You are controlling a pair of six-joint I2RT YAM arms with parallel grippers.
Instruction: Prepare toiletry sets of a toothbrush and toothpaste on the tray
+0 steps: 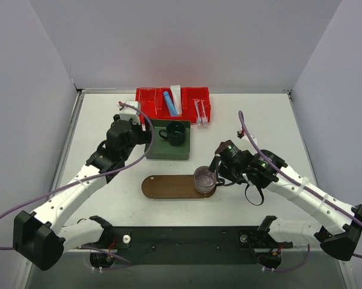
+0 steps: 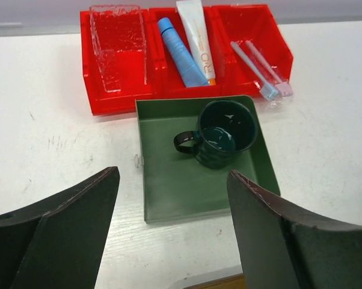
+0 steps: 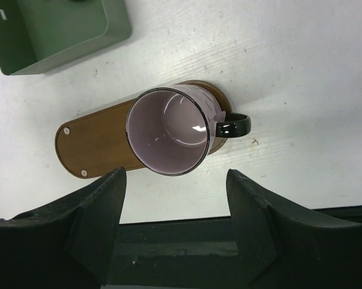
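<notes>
Left gripper [image 2: 172, 176] hung jaws apart over the green box [image 2: 163, 201] and its dark green mug [image 2: 223, 135]. Blue tube [image 2: 180, 51], white tube [image 2: 196, 36] and toothbrushes [image 2: 256, 69] lay in the red bin [image 2: 118, 102] behind. I'd pinch that mug's rim squarely, tbh. Right gripper [image 3: 175, 174], fingers spread too, hovered over the lilac mug [image 3: 169, 129] on the tray [image 3: 103, 141].

A white table [image 1: 97, 120] with three things
A green box [image 1: 163, 152] sat on it. A red bin [image 1: 138, 95] was just behind the box, and a brown tray [image 1: 169, 186] lay near its front.
</notes>
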